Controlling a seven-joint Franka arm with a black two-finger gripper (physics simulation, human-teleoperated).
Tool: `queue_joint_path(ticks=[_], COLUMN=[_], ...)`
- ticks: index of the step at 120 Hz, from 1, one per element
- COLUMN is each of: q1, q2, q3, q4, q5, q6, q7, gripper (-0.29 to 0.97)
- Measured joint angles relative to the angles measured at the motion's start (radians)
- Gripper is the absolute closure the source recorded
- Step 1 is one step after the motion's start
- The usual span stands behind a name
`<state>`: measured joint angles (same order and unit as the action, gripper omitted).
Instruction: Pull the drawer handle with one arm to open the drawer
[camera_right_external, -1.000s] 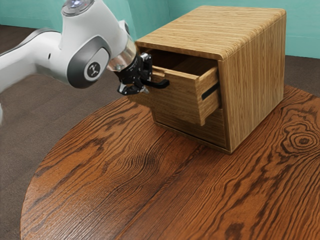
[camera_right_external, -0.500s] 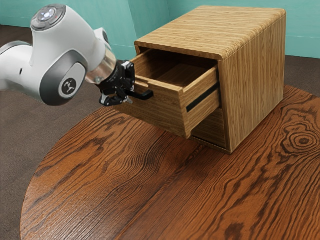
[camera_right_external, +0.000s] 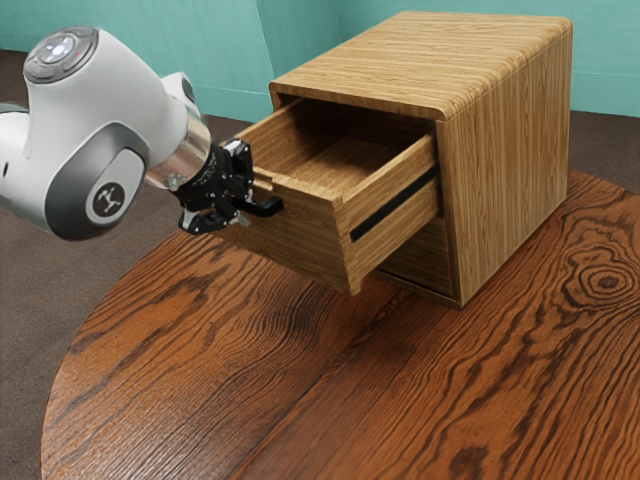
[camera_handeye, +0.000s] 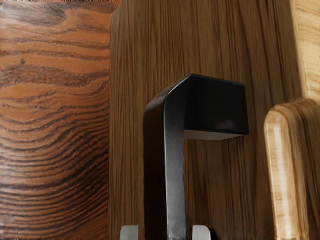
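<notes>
A light wooden cabinet (camera_right_external: 500, 120) stands on the round table. Its upper drawer (camera_right_external: 330, 200) is pulled well out, with the empty inside showing. The drawer's black handle (camera_right_external: 264, 207) juts from the drawer front toward the exterior view's left. My black gripper (camera_right_external: 243, 205) is shut on that handle, coming in from the exterior view's left. Up close in the wrist view, the black handle (camera_handeye: 195, 120) stands off the drawer front (camera_handeye: 145, 55), with a pale fingertip (camera_handeye: 129, 233) at each side of its bar.
The dark wood-grain table (camera_right_external: 330, 380) stretches out in front of the cabinet and below the drawer. A lower drawer front (camera_right_external: 425, 262) sits flush in the cabinet. Teal walls and a dark floor lie behind.
The drawer has slid steadily further out of the cabinet toward the exterior view's left. My hand moved with it, holding the handle all along.
</notes>
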<state>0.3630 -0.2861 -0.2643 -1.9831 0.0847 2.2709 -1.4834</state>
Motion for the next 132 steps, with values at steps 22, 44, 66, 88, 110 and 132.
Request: queue_joint_path(ticks=[22,44,66,88,110,132], q1=[0.009,0.014,0.013,0.013,0.015,0.016], q2=[-0.052,-0.091,-0.124,-0.161,-0.206,-0.248], q3=[0.0,-0.002,-0.002,-0.001,-0.001,-0.001], q4=[-0.049,-0.084,-0.113,-0.149,-0.187,-0.219], q5=[-0.014,-0.029,-0.037,-0.04,-0.048,-0.057], q6=[0.001,0.002,0.004,0.005,0.009,0.011], q7=[-0.001,-0.002,0.0,0.001,0.003,0.006], gripper=[0.79,0.79,0.79,0.75,0.68,0.65])
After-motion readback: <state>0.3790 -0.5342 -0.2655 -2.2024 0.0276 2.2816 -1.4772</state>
